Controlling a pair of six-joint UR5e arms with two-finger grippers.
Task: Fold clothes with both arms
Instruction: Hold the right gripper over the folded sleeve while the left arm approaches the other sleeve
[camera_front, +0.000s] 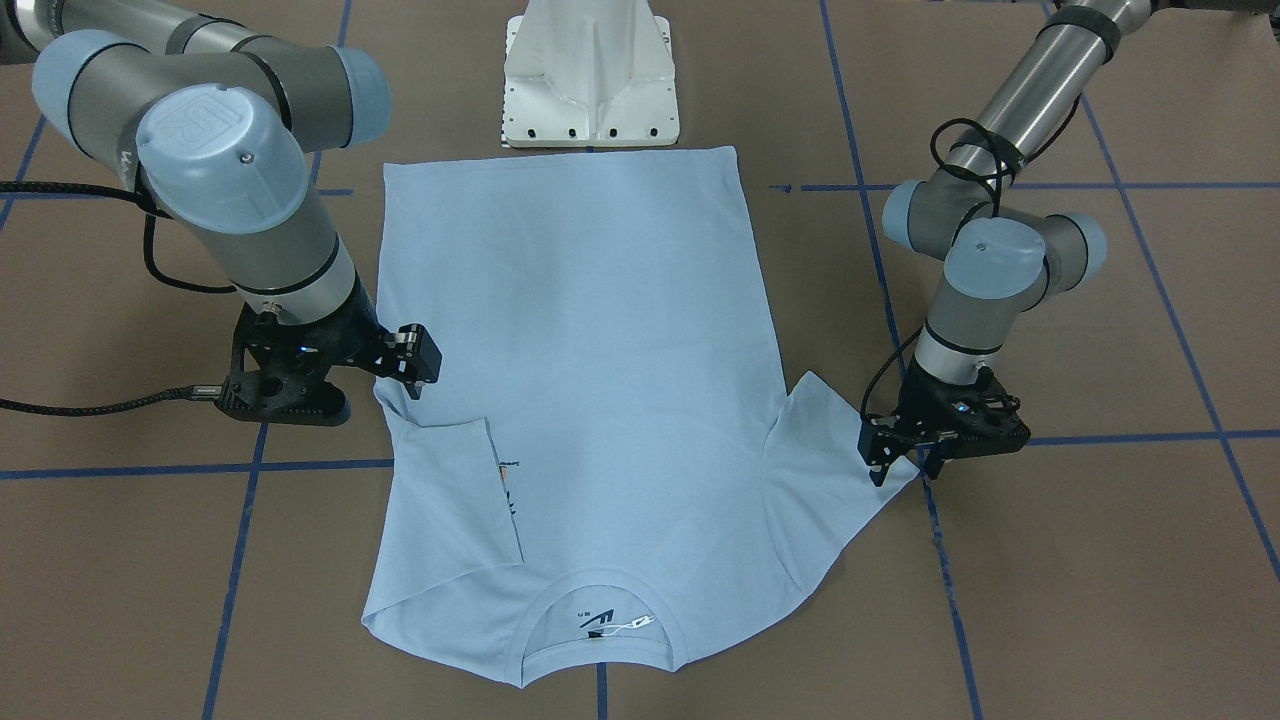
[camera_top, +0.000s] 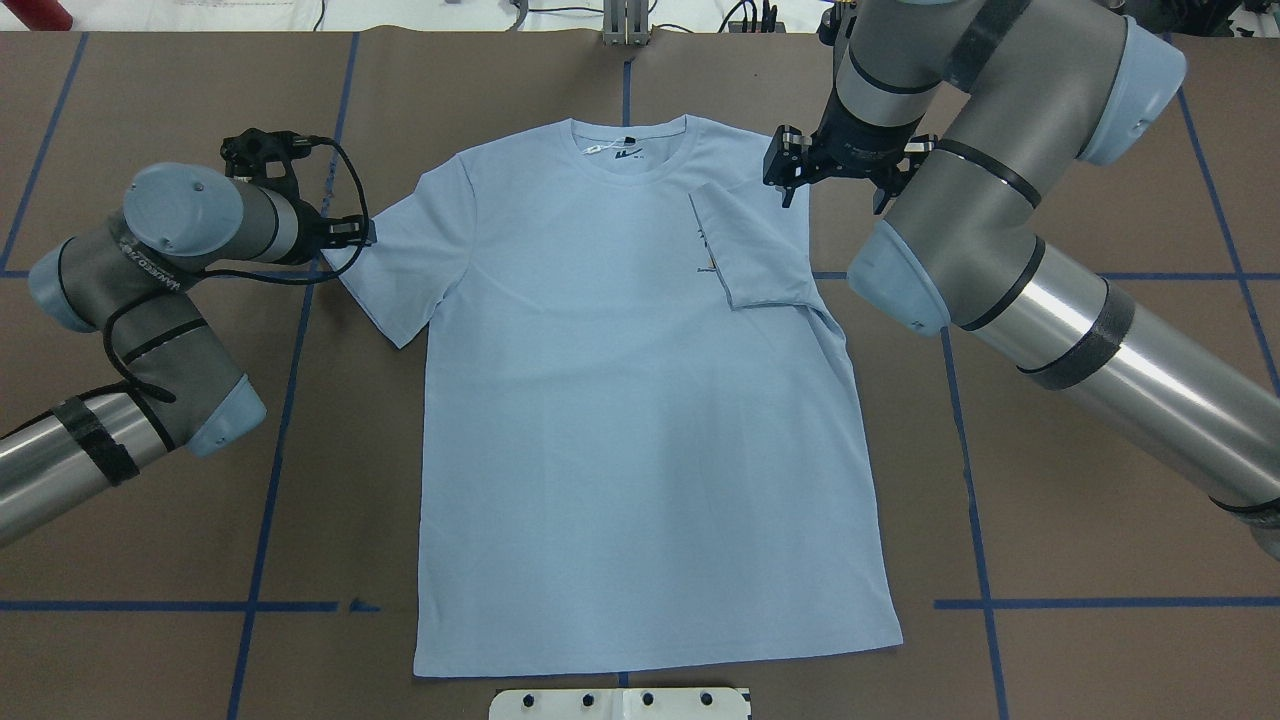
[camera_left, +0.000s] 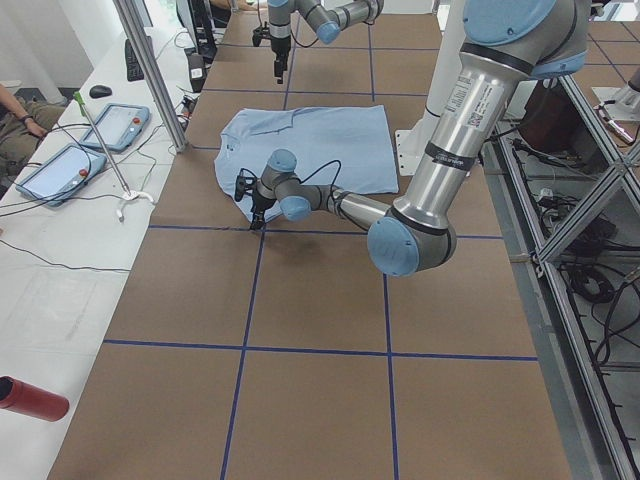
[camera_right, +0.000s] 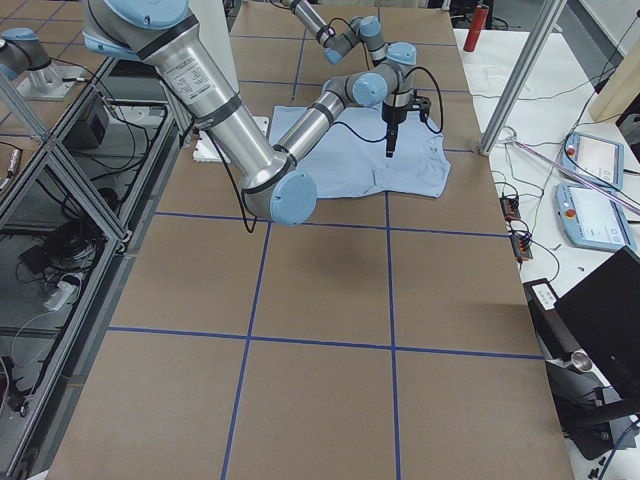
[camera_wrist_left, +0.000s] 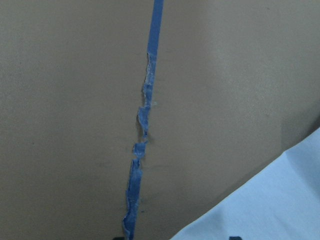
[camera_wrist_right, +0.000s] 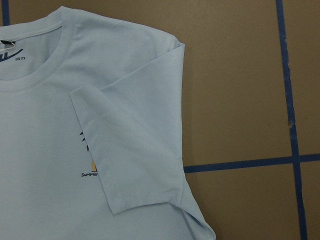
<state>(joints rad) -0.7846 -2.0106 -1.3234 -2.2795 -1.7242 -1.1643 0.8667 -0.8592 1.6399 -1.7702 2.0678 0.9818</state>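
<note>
1 light blue T-shirt (camera_top: 640, 400) lies flat, front up, in the middle of a brown table (camera_top: 1050, 500) marked with blue tape lines (camera_wrist_left: 150, 75). Its collar (camera_top: 630, 130) points away from the robot. The sleeve on the robot's right (camera_top: 750, 250) is folded inward over the chest and half covers the small print (camera_wrist_right: 89, 165). The other sleeve (camera_top: 400, 270) lies spread out. The left gripper (camera_front: 905, 472) is low at this sleeve's outer tip, its 2 fingers spread apart. The right gripper (camera_front: 415, 365) hangs above the shirt's right edge beside the folded sleeve. Its fingers are spread wide apart.
</note>
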